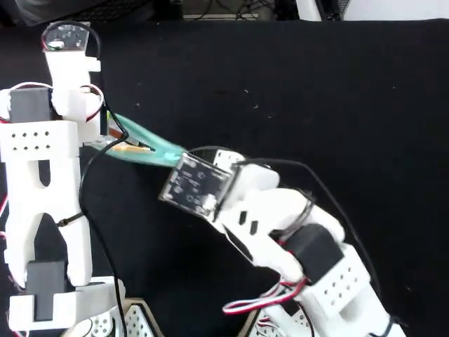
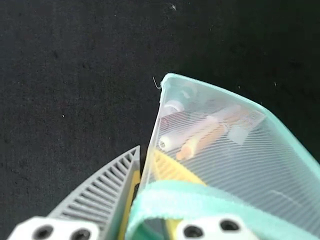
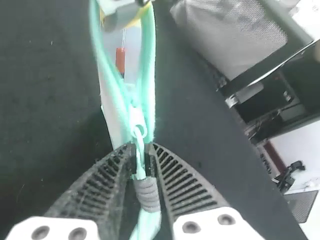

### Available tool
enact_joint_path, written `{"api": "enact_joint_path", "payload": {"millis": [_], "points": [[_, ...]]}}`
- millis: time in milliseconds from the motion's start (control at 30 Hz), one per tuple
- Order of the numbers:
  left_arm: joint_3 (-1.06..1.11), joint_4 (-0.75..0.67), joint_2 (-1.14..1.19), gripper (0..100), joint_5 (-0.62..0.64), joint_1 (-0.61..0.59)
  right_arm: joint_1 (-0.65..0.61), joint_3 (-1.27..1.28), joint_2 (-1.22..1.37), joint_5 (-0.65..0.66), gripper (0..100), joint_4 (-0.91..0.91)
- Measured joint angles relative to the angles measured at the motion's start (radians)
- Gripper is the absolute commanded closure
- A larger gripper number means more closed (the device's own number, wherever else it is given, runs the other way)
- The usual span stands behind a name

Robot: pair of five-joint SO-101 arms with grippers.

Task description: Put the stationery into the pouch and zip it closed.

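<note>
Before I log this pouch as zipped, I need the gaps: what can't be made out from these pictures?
High view: the pouch's closing end lies under the right arm's camera board.
Left wrist view: pens blur behind its ribbed wall; count unclear.
Right wrist view: the zip's far end is cut off by the picture's edge.

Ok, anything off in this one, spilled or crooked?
Nothing stands out. The pouch is held between the left jaws and right jaws, each shut on one end. Pens sit inside, none on the table. The zip is mostly open, its pull near the right jaws.
</note>
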Motion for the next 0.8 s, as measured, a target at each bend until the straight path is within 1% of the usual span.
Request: {"api": "enact_joint_path", "payload": {"millis": [300, 433, 500, 700, 800], "points": [[0.0, 0.0, 0.0, 97, 0.0, 0.0, -0.011, 0.026, -0.018, 0.0, 98.5, 0.003], [0.0, 0.002, 0.0, 97, 0.0, 0.0, -0.046, 0.077, -0.005, 0.0, 98.3, -0.003], [0.0, 0.0, 0.0, 97, 0.0, 0.0, -0.054, 0.1, 0.026, 0.0, 98.3, -0.028], [0.0, -0.002, 0.0, 97, 0.0, -0.002, -0.055, 0.107, 0.072, -0.063, 98.2, -0.127], [0.0, -0.002, 0.0, 97, 0.0, -0.002, -0.055, 0.106, 0.081, -0.069, 98.2, -0.138]]}}
